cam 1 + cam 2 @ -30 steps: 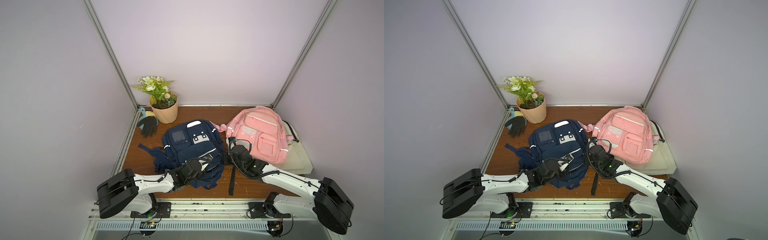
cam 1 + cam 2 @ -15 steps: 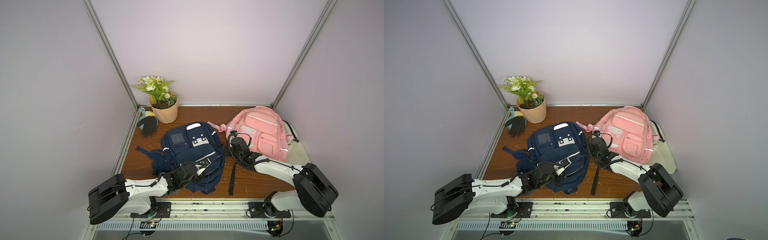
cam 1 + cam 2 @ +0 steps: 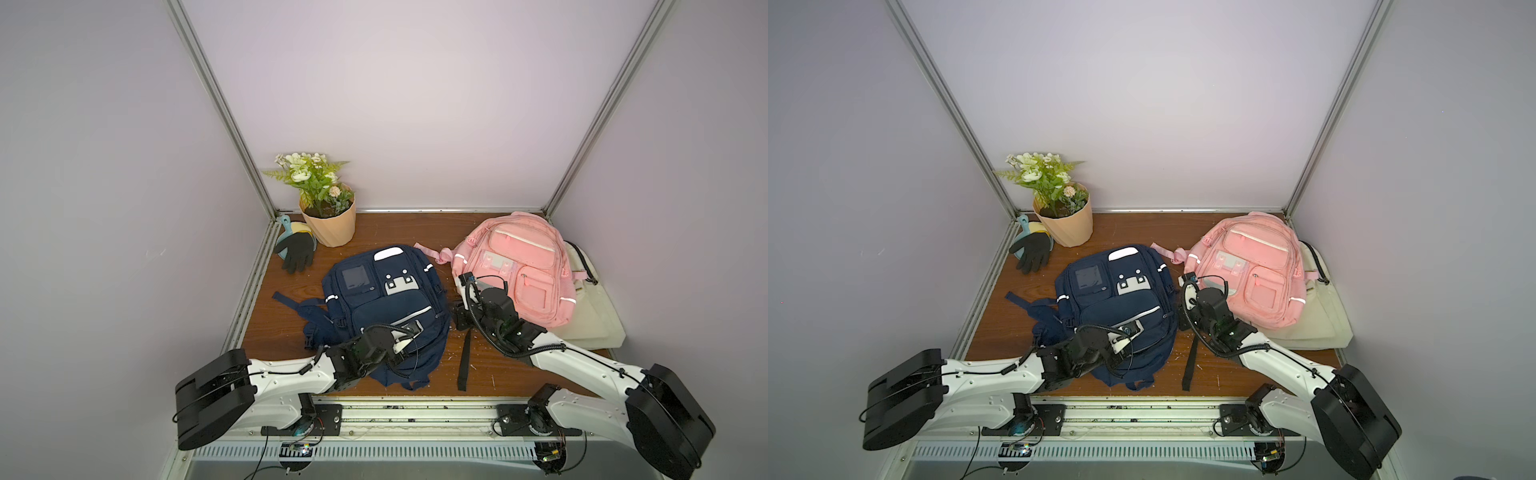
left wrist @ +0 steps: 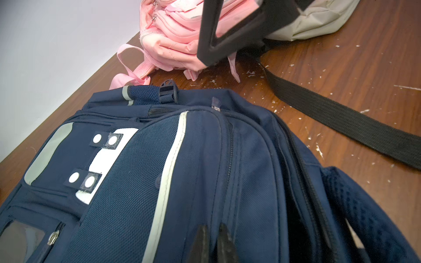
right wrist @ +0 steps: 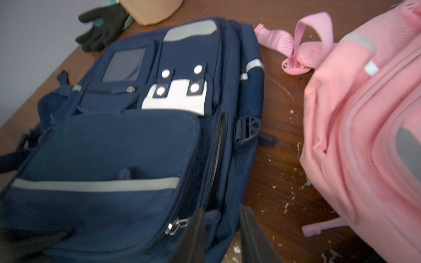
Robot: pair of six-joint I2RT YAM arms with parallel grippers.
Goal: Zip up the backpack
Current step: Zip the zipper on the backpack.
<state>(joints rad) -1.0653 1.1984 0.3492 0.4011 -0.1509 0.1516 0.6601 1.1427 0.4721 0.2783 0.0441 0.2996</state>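
Navy backpack [image 3: 386, 299] lies flat, front up, mid-bench [image 3: 270, 332], toward the front edge. Main zip gapes along the side facing the pink backpack [image 3: 519, 266]. Left jaws closed, pinching navy fabric by the zip track. Right jaws parted over that open side, gripping nothing.

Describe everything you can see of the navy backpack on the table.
The navy backpack lies front up on the wooden table, beside the pink backpack. Woven fabric with mesh panels, grey reflective strips, a clear window pocket, a white patch with four snaps, black buckles. A long zipper gapes along one side. The left pincer is shut on a seam at its near end; the right pincer stands open next to a metal zipper pull.
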